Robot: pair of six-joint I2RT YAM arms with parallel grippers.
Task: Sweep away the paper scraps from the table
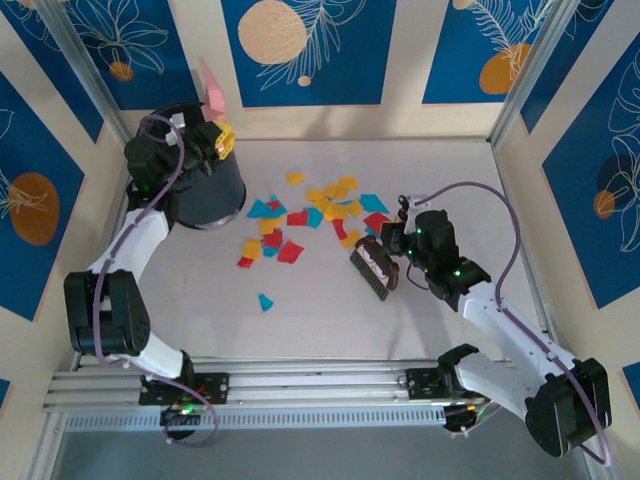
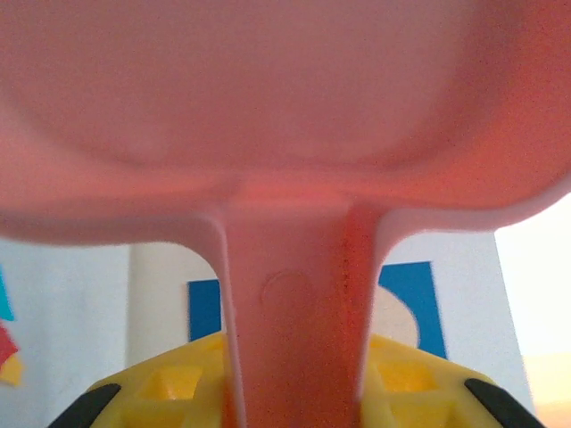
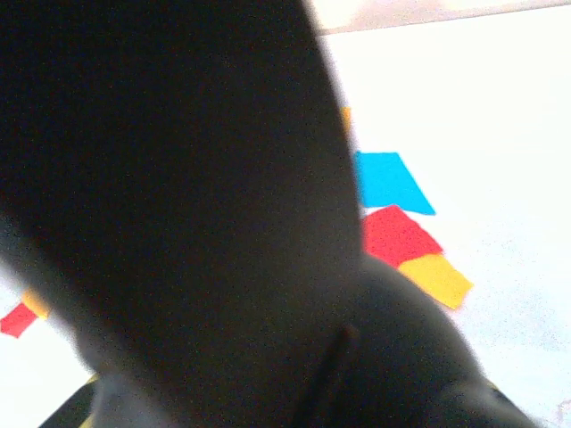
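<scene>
Paper scraps in red, orange-yellow and teal lie scattered over the middle of the table; one teal scrap lies apart, nearer the front. My left gripper is at the back left, shut on the handle of a pink dustpan that stands raised above a black bin. In the left wrist view the dustpan spreads across the top, its handle between my yellow fingers. My right gripper is shut on a dark brush just right of the scraps. Beside the brush lie a teal, a red and a yellow scrap.
The black bin stands on the table's back left corner. Blue-and-cream patterned walls close in the back and both sides. Aluminium rails run along the near edge between the arm bases.
</scene>
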